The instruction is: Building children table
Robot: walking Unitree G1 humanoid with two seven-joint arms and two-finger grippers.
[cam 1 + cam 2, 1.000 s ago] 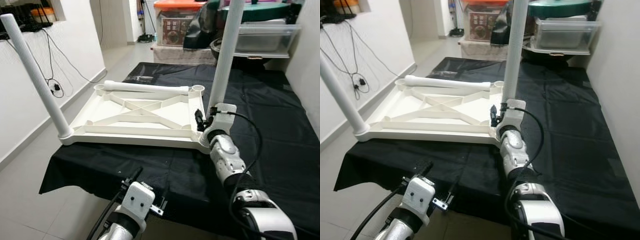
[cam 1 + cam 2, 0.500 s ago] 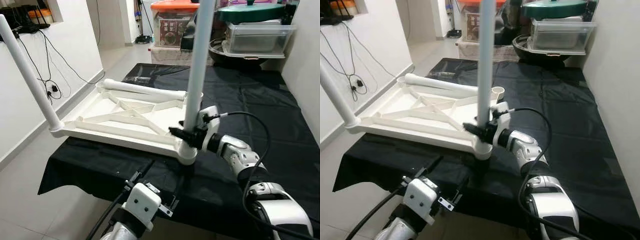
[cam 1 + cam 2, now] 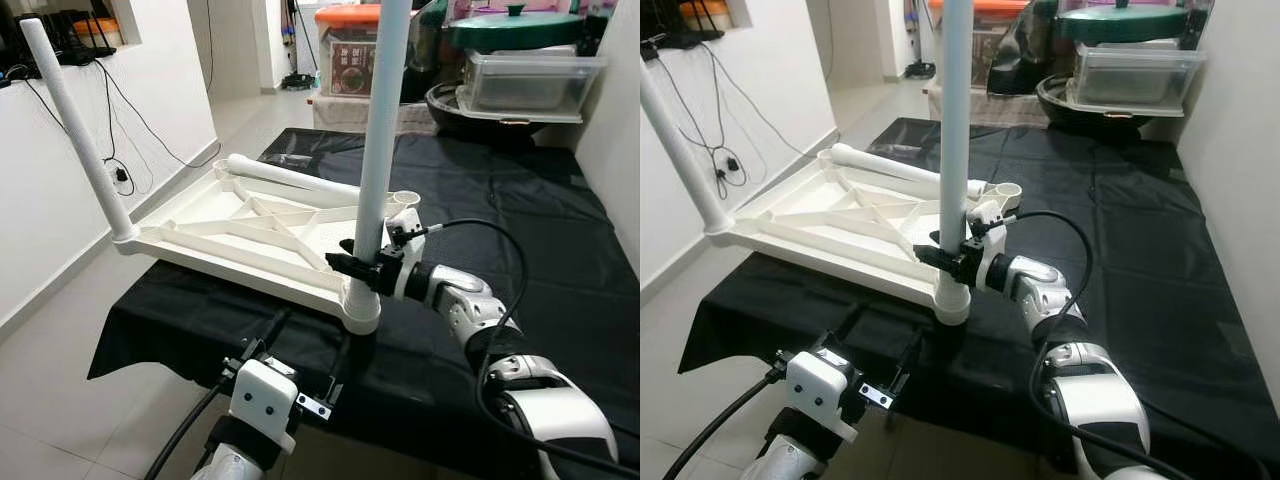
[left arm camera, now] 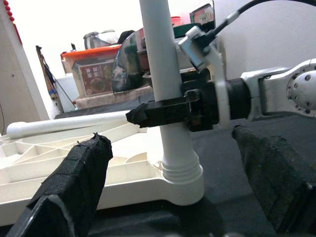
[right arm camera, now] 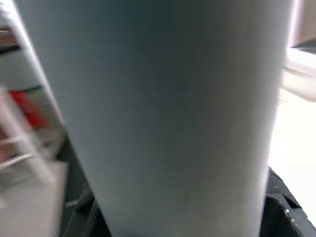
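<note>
The tabletop (image 3: pixel 250 235) now sits turned on the black cloth (image 3: pixel 520 220); the right gripper (image 3: pixel 352 268) clamps the upright leg (image 3: pixel 378 140) above the tabletop's near corner socket.

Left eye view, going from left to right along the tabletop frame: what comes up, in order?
Far-left upright leg → inverted white tabletop frame → near upright leg → right end effector clamped on that leg → black cloth.
</note>
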